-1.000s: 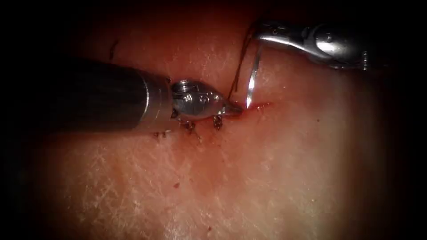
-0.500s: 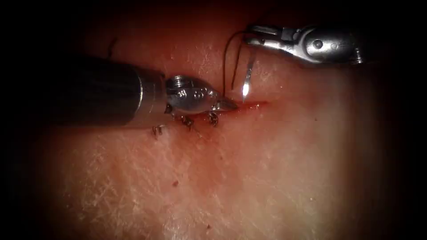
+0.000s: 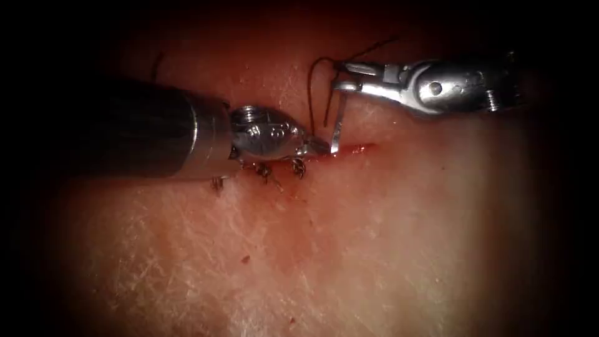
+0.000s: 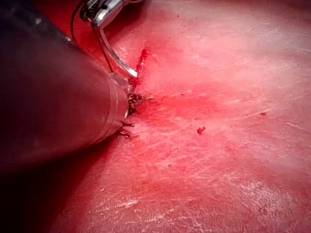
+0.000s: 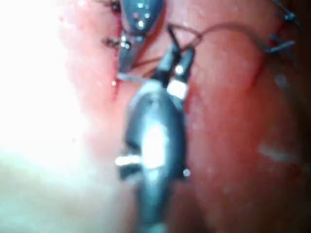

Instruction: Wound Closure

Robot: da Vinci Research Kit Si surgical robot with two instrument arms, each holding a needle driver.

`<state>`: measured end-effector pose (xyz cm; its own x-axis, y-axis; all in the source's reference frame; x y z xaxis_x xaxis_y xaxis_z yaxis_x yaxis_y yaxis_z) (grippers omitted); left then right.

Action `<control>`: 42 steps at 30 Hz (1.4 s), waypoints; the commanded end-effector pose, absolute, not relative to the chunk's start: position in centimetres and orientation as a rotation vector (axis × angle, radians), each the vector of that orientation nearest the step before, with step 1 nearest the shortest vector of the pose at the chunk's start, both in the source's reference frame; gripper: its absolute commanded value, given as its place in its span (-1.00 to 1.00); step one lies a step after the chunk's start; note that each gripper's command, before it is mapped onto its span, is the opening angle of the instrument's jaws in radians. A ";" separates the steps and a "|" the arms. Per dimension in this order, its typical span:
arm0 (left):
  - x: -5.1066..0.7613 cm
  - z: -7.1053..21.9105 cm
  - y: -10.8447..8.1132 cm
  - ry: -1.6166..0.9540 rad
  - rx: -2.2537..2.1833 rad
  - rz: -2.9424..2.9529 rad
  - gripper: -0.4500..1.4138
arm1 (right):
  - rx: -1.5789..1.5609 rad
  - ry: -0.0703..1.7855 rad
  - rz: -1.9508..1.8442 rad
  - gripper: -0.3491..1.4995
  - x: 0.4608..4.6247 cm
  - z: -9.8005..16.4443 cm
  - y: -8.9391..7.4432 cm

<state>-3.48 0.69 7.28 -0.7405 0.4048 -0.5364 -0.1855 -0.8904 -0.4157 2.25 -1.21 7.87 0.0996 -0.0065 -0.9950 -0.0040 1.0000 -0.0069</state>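
My right tool (image 3: 344, 76) comes in from the right with its jaws shut on the curved needle (image 3: 337, 122) near its thread end. The needle hangs down with its tip touching the red cut (image 3: 357, 149); I cannot tell whether it has entered the tissue. My left tool (image 3: 319, 147) lies just left of the needle tip, jaws shut to a point against the cut's edge. Dark thread (image 3: 311, 93) loops from the needle's rear down toward the cut. The left wrist view shows the needle (image 4: 114, 57) and the cut (image 4: 142, 57). The right wrist view shows the right tool (image 5: 175, 60) holding the needle (image 5: 133, 77).
Earlier stitches with short knotted ends (image 3: 298, 166) sit along the closed part of the cut under the left tool, another (image 3: 218, 183) further left. Pale tissue (image 3: 374, 249) spreads in front. The left shaft (image 3: 125, 131) covers the left part of the wound.
The right tool moved down and left. The needle tip lifted off the cut half a second ago and is back down at it, closer to the left tool's tip. The left tool hardly moved.
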 end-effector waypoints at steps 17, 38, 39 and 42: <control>-3.71 6.2 0.6 -0.446 -0.943 2.717 -0.71 | 0.113 1.423 -0.048 -1.00 2.27 8.0 -1.1; -4.03 6.3 0.2 -0.512 -0.946 2.744 -0.77 | 0.229 1.435 -0.172 -1.00 2.36 8.0 -1.0; -4.03 6.3 0.2 -0.512 -0.946 2.745 -0.77 | 0.238 1.435 -0.183 -1.00 2.38 8.0 -1.0; -4.03 6.3 0.2 -0.512 -0.947 2.746 -0.78 | 0.257 1.427 -0.204 -1.00 2.38 8.0 -1.0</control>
<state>-3.97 0.25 6.26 -0.7785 0.2877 -0.5578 -0.0688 -0.9225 -0.3798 2.32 -0.99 7.96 0.1310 0.0106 -0.9913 0.3009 0.9524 0.0500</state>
